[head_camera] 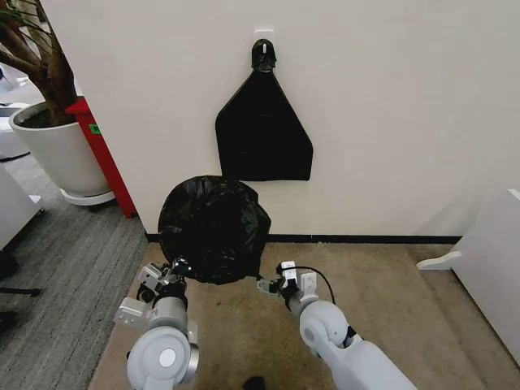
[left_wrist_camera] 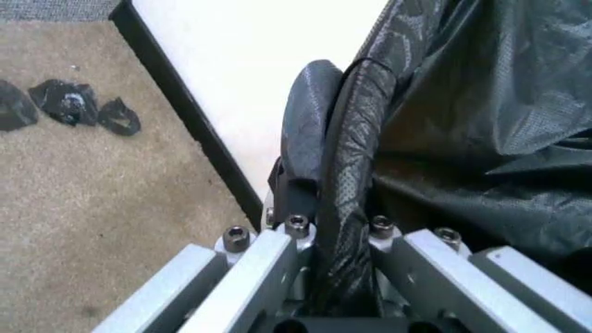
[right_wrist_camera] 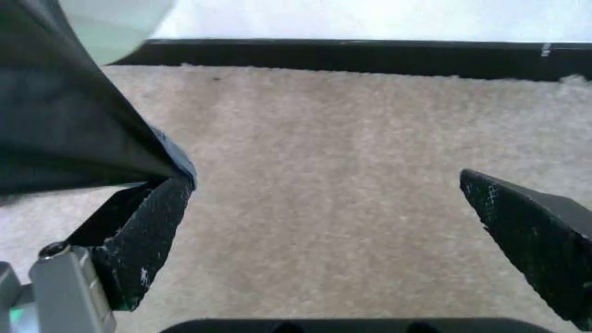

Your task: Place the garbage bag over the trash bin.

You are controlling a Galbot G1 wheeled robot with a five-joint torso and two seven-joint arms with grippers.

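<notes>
The glossy black garbage bag (head_camera: 213, 227) bulges as a rounded dome low in front of the wall, covering the trash bin from the head view. A pale curved bit of the trash bin (right_wrist_camera: 116, 21) shows behind the bag's edge (right_wrist_camera: 74, 125). My left gripper (head_camera: 175, 268) is at the bag's lower left, shut on a fold of its plastic (left_wrist_camera: 356, 152) pressed against one black finger (left_wrist_camera: 306, 118). My right gripper (head_camera: 272, 282) is at the bag's lower right, open with its fingers wide apart (right_wrist_camera: 324, 180); the bag's edge rests on one fingertip (right_wrist_camera: 171, 191).
A flat black triangular sheet (head_camera: 262, 134) hangs on the wall above. A large white plant pot (head_camera: 53, 150) and a red panel (head_camera: 101, 154) stand at the left, white furniture (head_camera: 496, 260) at the right. Black scraps (left_wrist_camera: 69, 104) lie on the carpet.
</notes>
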